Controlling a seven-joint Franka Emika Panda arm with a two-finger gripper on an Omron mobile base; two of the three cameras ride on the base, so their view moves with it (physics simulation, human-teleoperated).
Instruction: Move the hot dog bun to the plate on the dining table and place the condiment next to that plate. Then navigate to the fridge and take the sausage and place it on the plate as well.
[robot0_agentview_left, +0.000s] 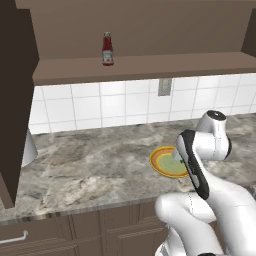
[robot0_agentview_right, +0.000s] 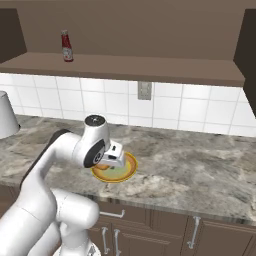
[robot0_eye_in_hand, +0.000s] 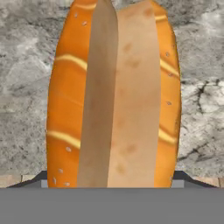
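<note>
— Where's the bun?
— The split orange-tan hot dog bun (robot0_eye_in_hand: 113, 96) sits lengthwise between my two-finger gripper's (robot0_agentview_right: 114, 159) jaws, over the round yellow plate (robot0_agentview_left: 162, 167). I can't tell if it's clamped.
— Room?
— Bare grey marble counter (robot0_agentview_left: 90, 165) left of that plate; the counter edge lies near it.

You had open counter (robot0_agentview_left: 90, 170) left of the yellow plate (robot0_agentview_left: 161, 162), bare up to the pale object (robot0_agentview_left: 27, 150) at the far left. The shelf (robot0_agentview_left: 145, 67) hung above the tiled wall (robot0_agentview_left: 100, 105), and the ketchup (robot0_agentview_left: 107, 49) stood alone on it, free room either side. The bun (robot0_eye_in_hand: 114, 94) sat between the gripper's two jaws.
</note>
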